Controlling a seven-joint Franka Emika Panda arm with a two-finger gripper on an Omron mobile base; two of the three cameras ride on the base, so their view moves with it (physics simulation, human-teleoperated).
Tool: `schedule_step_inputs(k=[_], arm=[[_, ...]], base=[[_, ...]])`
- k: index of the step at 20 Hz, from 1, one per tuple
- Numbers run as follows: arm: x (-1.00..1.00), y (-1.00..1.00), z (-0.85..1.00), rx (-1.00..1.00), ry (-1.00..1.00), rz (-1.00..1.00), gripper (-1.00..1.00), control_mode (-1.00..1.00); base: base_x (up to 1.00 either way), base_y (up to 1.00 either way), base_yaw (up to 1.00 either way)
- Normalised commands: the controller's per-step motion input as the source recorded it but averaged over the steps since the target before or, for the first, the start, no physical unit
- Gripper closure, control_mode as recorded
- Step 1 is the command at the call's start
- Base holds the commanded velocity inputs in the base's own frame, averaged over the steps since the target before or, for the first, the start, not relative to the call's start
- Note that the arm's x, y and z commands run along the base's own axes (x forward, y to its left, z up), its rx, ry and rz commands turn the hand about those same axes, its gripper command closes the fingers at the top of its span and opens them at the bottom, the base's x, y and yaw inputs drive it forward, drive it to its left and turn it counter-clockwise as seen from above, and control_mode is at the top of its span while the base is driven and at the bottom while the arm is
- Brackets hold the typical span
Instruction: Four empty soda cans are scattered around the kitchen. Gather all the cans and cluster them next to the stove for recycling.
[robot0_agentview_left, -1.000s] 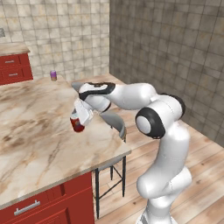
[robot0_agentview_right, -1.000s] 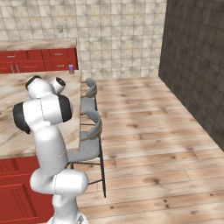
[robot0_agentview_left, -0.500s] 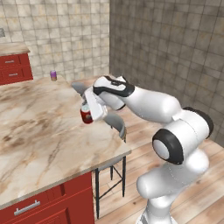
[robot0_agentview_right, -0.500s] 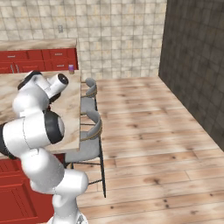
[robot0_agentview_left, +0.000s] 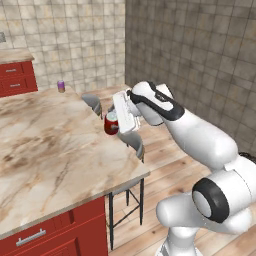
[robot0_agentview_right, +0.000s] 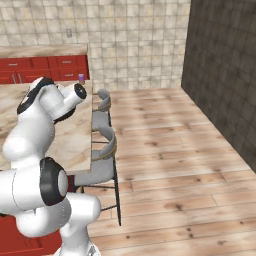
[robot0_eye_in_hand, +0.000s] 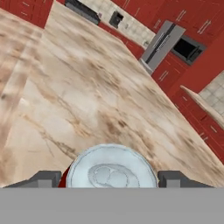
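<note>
Right now the hand (robot0_agentview_left: 119, 123) is gripping the red can (robot0_agentview_left: 110, 123), its two fingers (robot0_eye_in_hand: 43, 179) set on either side of the silvery top, as the hand's own camera shows. From the left side the can seems to hang just above the marbled counter (robot0_agentview_left: 50, 150), close to the edge where the stools (robot0_agentview_right: 102, 150) stand, though whether it is fully clear of the surface I cannot tell. A purple can (robot0_agentview_left: 61, 86) sits well apart at the far corner of the same counter. Judging by this, the step in hand is carrying the red can off toward the stove. Next the arm needs to keep the can upright and clear of the counter while the base drives round to the range, then set it down just beside it. Squeezing an empty can too hard, or swinging it fast, could spoil the grip
</note>
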Motion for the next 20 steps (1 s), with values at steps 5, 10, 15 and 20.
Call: schedule_step_inputs(k=[5, 10, 15, 20], arm=[[-0.48, -0.28, 0.38, 0.00, 0.01, 0.00, 1.00, -1.00], [-0.42, -0.29, 0.28, 0.00, 0.05, 0.00, 1.00, -1.00], [-0.33, -0.24, 0.24, 0.00, 0.00, 0.00, 1.00, -1.00], [-0.08, -0.09, 0.07, 0.00, 0.00, 0.00, 1.00, -1.00]], base=[[0.00, 0.00, 0.00], [0.00, 0.00, 0.00], [0.00, 0.00, 0.00], [0.00, 0.00, 0.00]])
